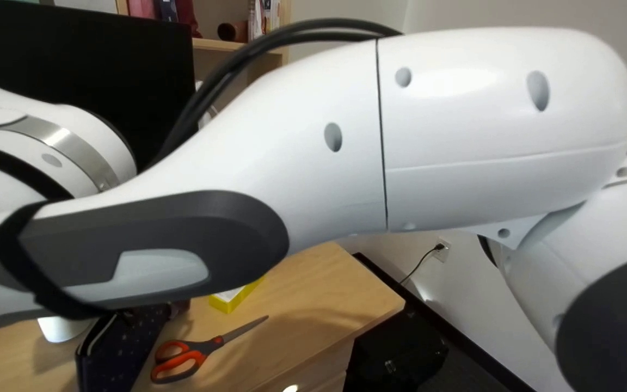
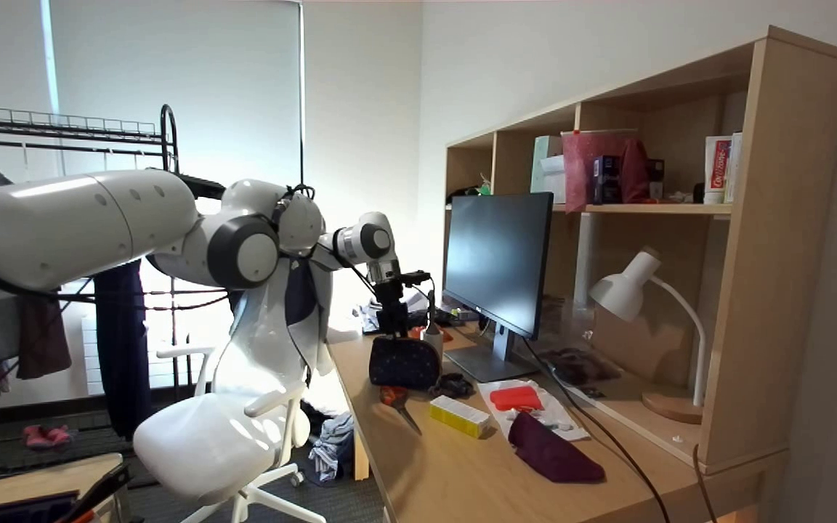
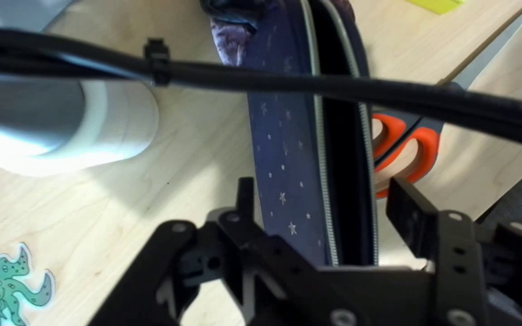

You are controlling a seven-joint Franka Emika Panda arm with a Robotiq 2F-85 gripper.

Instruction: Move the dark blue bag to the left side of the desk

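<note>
The dark blue bag, star-patterned with an open zip, stands upright on the desk (image 2: 455, 479). The bag shows in both exterior views (image 1: 123, 348) (image 2: 404, 365) and the wrist view (image 3: 286, 167). My gripper (image 3: 320, 183) is open over the bag, one finger on each side of it. In the wrist view there is a gap between the bag and the right finger, and a thin one at the left finger. In an exterior view the gripper (image 2: 394, 330) points down at the bag's top. In the close exterior view the arm hides the gripper and part of the bag.
Orange-handled scissors (image 3: 424, 136) lie right beside the bag. A white cylinder (image 3: 127, 122) stands on its other side. A dark scrunchie (image 2: 452, 386), yellow-white box (image 2: 460, 416), maroon pouch (image 2: 553, 452) and monitor (image 2: 497, 261) are nearby. A white chair (image 2: 208, 443) stands by the desk.
</note>
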